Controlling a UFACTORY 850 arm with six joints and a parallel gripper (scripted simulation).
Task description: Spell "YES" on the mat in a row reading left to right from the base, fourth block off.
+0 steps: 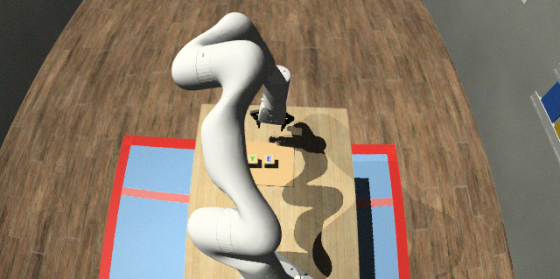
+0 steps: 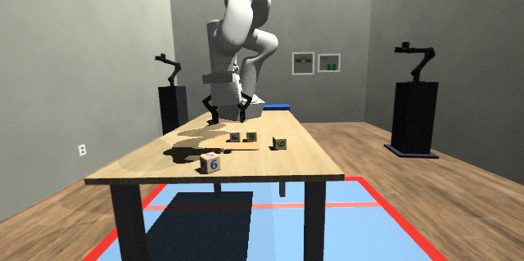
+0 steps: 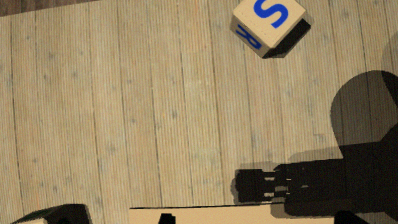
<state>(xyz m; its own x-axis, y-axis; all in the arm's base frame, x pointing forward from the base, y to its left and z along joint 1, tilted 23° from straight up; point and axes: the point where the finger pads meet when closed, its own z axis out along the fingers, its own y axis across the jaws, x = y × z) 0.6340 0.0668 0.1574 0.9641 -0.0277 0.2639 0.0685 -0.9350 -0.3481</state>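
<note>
The Y block (image 1: 252, 159) (image 2: 251, 137) and E block (image 1: 269, 159) (image 2: 234, 137) stand on the mat (image 1: 280, 176) (image 2: 241, 146) (image 3: 225, 215), Y left of E with a small gap, both letters upright in the top view. The S block (image 2: 210, 164) (image 3: 272, 16) lies off the mat near the table's far edge, turned diagonally; the top view does not show it. The fourth block (image 2: 280, 142) is off the mat, on the Y side; its top letter is unclear. My gripper (image 1: 270, 127) (image 2: 228, 121) (image 3: 256, 218) is open and empty, above the table near the mat's far edge.
The wooden table (image 1: 324, 235) (image 2: 303, 167) carries the mat and blocks. Its far edge is close behind the S block. The arm hides the mat's left part in the top view. Its dark shadow falls right of the mat.
</note>
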